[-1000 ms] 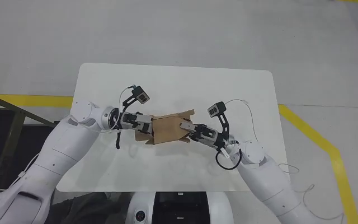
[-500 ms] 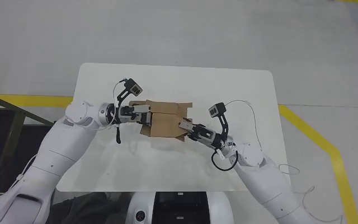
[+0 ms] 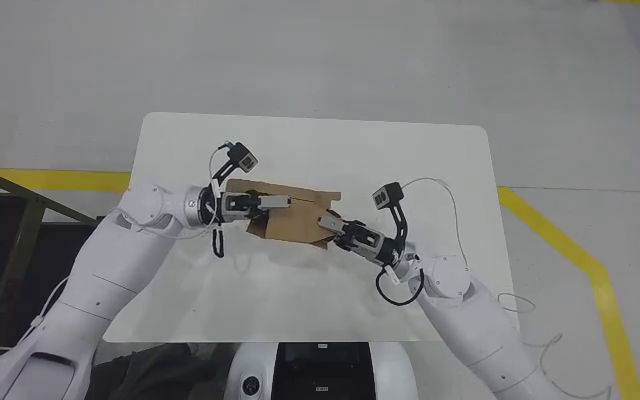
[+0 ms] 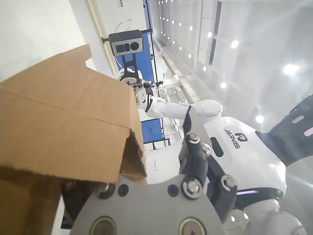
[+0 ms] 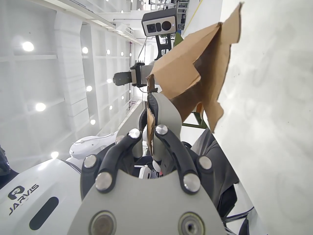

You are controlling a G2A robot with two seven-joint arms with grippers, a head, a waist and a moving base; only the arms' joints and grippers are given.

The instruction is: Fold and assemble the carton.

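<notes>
A brown carton (image 3: 297,212) hangs partly unfolded above the middle of the white table (image 3: 400,160), between my two grippers. My right gripper (image 3: 330,224) is shut on the edge of a flap at the carton's right end; the right wrist view shows its fingertips (image 5: 149,103) pinching the cardboard (image 5: 185,74). My left gripper (image 3: 268,202) is at the carton's left end. In the left wrist view one of its fingers (image 4: 193,125) stands clear of the carton (image 4: 61,123), while the cardboard hides the other.
A thin white cable (image 3: 445,200) loops over the table near the right arm. Bare table surface lies on all sides of the carton. Yellow floor tape (image 3: 560,240) runs beyond the table's right edge.
The carton has moved away from the table's near edge and spread out wider. The left gripper moved with it, the left wrist turning toward the far side.
</notes>
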